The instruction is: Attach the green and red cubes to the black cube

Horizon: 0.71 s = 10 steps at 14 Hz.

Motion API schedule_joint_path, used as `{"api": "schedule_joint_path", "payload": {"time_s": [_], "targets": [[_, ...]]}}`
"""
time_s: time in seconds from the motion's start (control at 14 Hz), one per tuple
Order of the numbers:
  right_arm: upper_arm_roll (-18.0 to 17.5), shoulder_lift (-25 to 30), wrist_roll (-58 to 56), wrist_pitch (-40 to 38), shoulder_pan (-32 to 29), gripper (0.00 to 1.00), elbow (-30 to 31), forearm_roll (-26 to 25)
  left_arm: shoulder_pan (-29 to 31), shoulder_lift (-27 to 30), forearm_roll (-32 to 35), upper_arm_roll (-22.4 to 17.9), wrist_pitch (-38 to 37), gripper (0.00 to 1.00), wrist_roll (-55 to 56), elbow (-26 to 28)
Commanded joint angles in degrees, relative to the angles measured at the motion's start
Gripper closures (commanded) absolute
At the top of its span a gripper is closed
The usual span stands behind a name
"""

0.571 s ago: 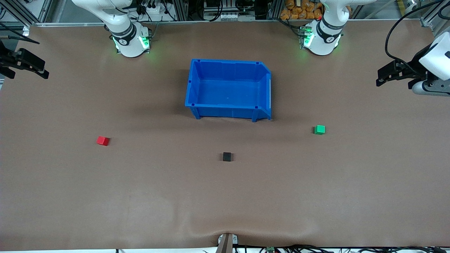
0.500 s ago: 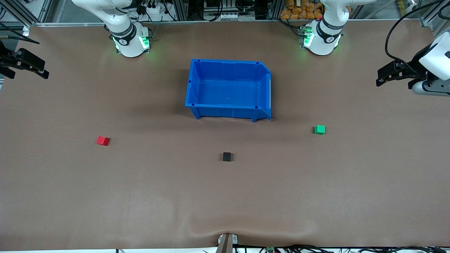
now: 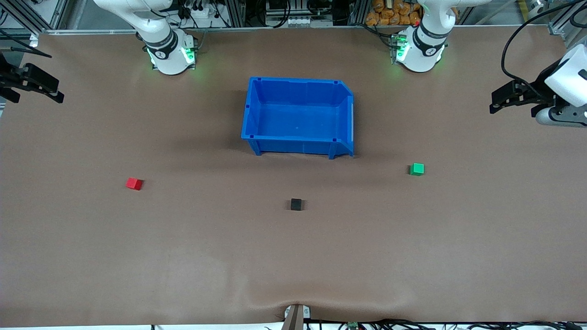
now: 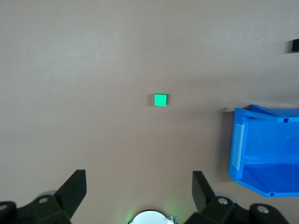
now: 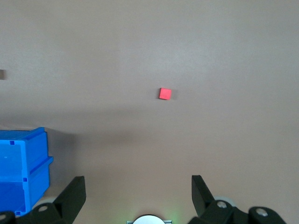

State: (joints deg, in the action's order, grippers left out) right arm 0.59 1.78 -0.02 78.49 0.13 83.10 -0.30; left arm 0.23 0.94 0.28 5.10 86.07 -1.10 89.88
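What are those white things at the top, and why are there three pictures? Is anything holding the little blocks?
Those are two robot arms. One picture looks down from a high camera; the other two come from cameras on each arm's wrist. On the brown table sit a blue bin, a red cube, a black cube and a green cube, all apart. The left gripper hangs open above the green cube's end, the right gripper open above the red cube's end. Nothing is held yet.
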Motion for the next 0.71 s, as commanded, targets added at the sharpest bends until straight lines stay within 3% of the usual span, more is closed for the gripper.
{"api": "schedule_joint_path", "payload": {"time_s": [0.0, 0.64], "targets": [[-0.4, -0.6, -0.6, -1.1, -1.0, 0.0, -1.5, 0.6, -0.1, -0.7, 0.6, 0.3, -1.3, 0.0, -0.3, -1.6], [-0.3, -0.7, -0.5, -1.1, -1.2, 0.0, -1.5, 0.7, -0.2, -1.7, 0.6, 0.4, -1.3, 0.0, 0.0, -1.5]]}}
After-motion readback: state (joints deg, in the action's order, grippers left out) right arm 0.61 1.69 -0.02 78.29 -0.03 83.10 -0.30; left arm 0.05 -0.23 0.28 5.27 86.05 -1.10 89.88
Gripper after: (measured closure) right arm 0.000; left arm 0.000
